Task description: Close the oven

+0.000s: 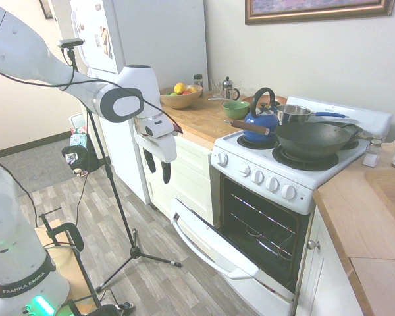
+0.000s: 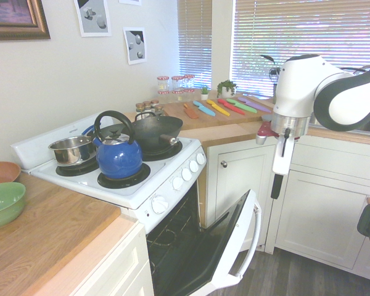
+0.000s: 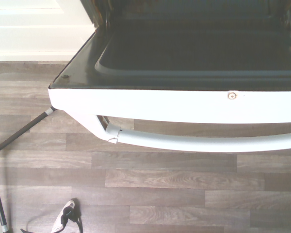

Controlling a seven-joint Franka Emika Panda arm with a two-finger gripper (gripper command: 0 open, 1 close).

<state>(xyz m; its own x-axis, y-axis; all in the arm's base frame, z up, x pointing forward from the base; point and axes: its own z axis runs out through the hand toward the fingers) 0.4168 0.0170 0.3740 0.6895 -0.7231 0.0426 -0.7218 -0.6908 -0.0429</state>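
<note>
Oven [image 1: 260, 227] stands between two wooden counters, its white door [image 2: 225, 253] dropped partway open, tilted outward, with the dark racks showing inside. From where I sit, my gripper [image 1: 157, 172] hangs fingers-down in front of the range, above the floor [image 3: 184, 187] and apart from the long handle [image 3: 199, 144]. Its two fingers are spread with a gap between them, and I have nothing in their hold. On the stovetop I see a blue kettle [image 2: 118, 157], a dark wok [image 1: 311, 139] and a steel pot [image 2: 73, 150].
</note>
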